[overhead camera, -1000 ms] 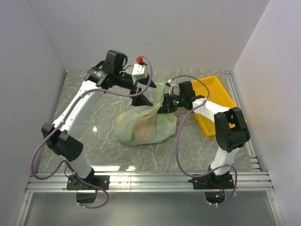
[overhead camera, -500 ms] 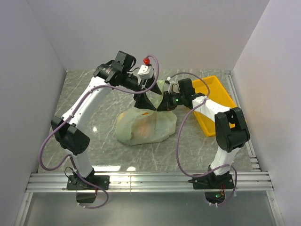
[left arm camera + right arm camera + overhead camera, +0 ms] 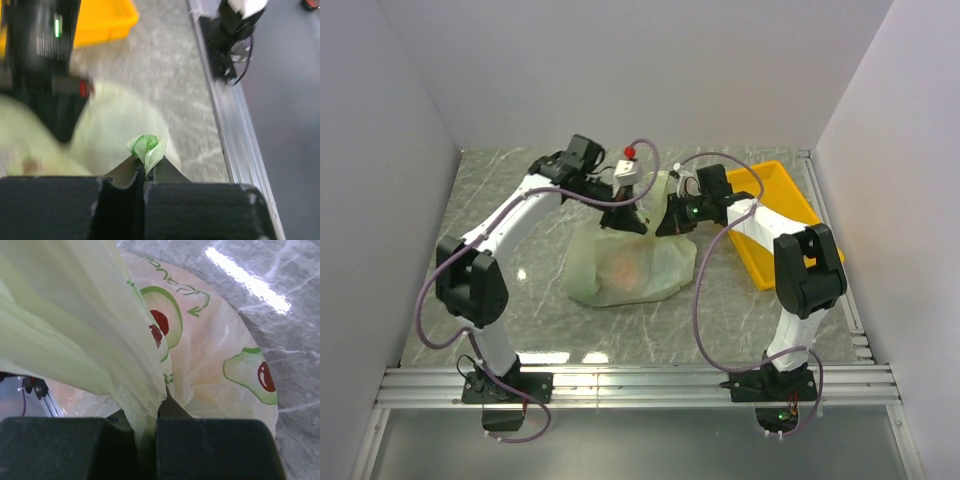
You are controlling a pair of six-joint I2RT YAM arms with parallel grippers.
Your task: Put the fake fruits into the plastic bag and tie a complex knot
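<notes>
- The left tool [image 3: 144,172] had just gone from wide apart to clamped. In its wrist view the two fingers met on a small bunched tuft of pale-green film at the top of the plastic bag [image 3: 630,265].
- The right tool [image 3: 147,427] was clamped as well, on a fold of the bag that rose straight out from between its fingers. It had been pressed together like this through the whole last second.
- Set against the overhead frame a second earlier, the left arm had dropped. Its tool now sat at the bag's upper left edge, just beside the right tool, with the bag's mouth between them.
- The bag's body had barely shifted. It lay mid-desk [image 3: 520,200] between the two arms, just left of the yellow tray [image 3: 785,215].
- The fake fruits [image 3: 625,272] showed only as an orange blur through the film, so we could not tell single pieces apart.
- We judged that loading was done and that, with each tool now holding part of the bag's top, tying could begin.
- We saw no knot yet.
</notes>
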